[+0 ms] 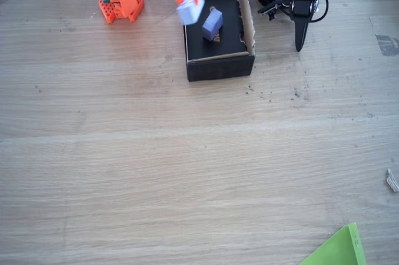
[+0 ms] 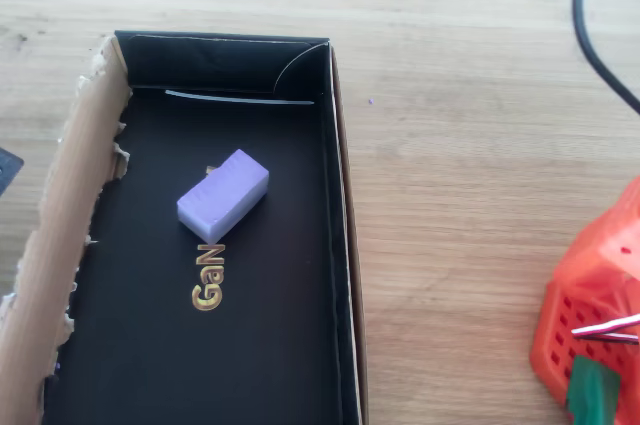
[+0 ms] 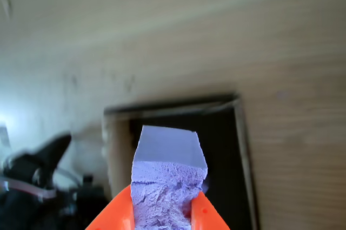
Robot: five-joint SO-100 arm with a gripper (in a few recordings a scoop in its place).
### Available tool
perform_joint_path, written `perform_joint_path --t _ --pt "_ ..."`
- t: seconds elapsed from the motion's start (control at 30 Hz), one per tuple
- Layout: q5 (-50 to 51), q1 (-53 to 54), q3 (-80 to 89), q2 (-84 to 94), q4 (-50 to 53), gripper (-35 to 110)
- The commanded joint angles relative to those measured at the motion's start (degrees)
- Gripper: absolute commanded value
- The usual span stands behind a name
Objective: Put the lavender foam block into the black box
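Clenched on the lavender foam block [image 1: 189,11]: the orange tool [image 1: 190,2], up at the top of the overhead view, with the block pinched between its two fingers and hanging clear of the table [image 1: 187,171]. In the fixed view, same grip: tool [image 3: 165,216] at the bottom edge, the lavender foam block [image 3: 168,176] sticking out past the fingertips, long axis running along the fingers, rough torn face toward the camera.

Hangs in the overhead view over the left long wall of the black box [image 1: 221,67], right at the rim and not plainly over the floor. Box's long axis running top to bottom in that picture, open interior lying to the right of the block. In the fixed view, the black box [image 3: 178,104] just beyond the block's free end, dark floor ahead and slightly to the right.

Already lying on the box floor: a purple block [image 1: 212,25], skewed to the walls in the overhead view [image 2: 223,195], near the middle of the black box [image 2: 220,60] and over gold lettering.

Probably calls for a short carry toward the right of the overhead view before letting go, so the block clears the wall. Some risk of landing on the rim, or on the purple block, if released too early.
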Motion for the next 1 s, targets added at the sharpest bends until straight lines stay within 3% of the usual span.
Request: perform_joint_path --t 0.0,0.37,0.53,0.67,0.97 --pt "1.58 -4.31 -0.62 0.00 -1.58 0" --pt "2.46 -7.47 -0.62 -1.05 -1.93 1" --pt "1.14 -7.65 -0.18 -1.05 -1.41 30" --pt "0.09 -7.82 -0.26 -0.88 -1.67 41" --pt "2.90 -6.86 0.00 -0.26 -1.85 40"
